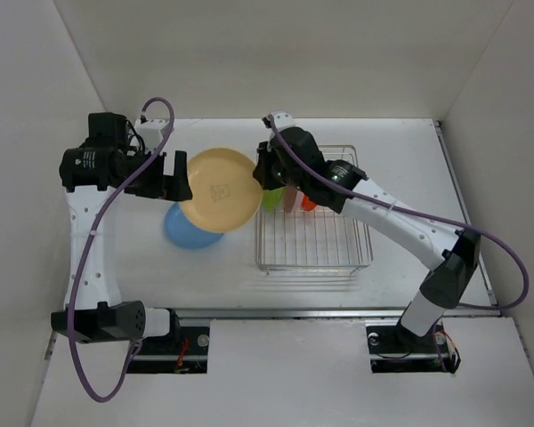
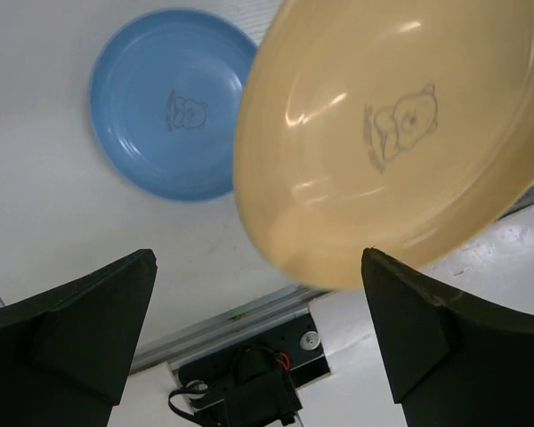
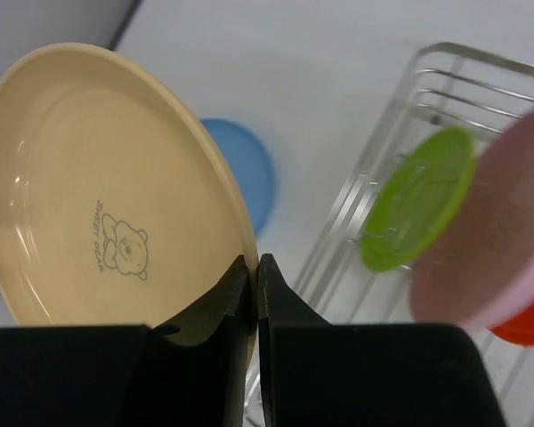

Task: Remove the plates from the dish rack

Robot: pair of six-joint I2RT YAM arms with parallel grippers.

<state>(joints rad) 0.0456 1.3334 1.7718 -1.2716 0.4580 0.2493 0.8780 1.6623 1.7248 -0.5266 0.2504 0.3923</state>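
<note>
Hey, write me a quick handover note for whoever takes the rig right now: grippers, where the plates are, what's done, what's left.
Right gripper: shut on the rim of the round pale-yellow plastic plate with a bear print, held above the table, left of the silver wire dish rack.
Left gripper: open at that plate's opposite edge, not closed on it.
Done: the round blue plate lies flat on the table.
Left: set down the yellow plate; the green plate, pink plate and orange-red plate stand in the rack.
</note>
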